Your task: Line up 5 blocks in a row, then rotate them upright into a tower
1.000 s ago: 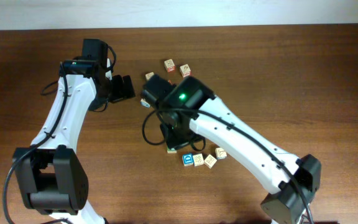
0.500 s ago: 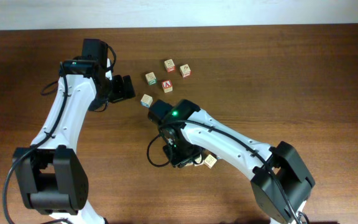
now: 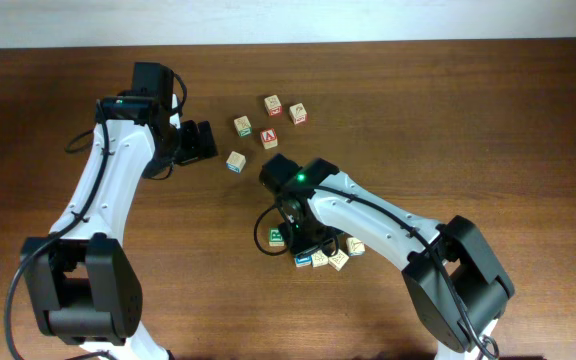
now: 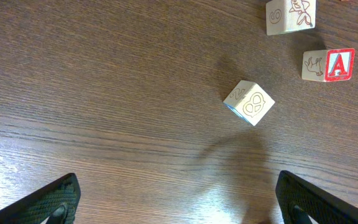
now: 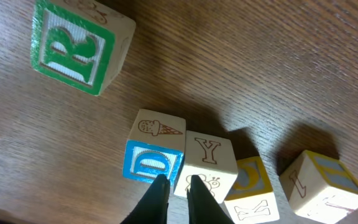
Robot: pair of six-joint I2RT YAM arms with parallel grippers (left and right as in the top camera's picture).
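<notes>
While the overhead view shows the right claw [image 3: 306,246] low over five clustered blocks [image 3: 320,259] on the worktop [image 3: 488,120], I cannot judge how many are already turned. From the left wrist, the left claw [image 4: 178,186] hangs spread wide, an "8" block [image 4: 248,102] beyond it near the red "A" cube [image 4: 331,65]. From the right wrist, the fingers [image 5: 159,198] stand almost pressed together, pinching nothing, above the seam between touching "D" block [image 5: 153,163] and "Y" block [image 5: 209,160]; that crowding hampers any grip.
</notes>
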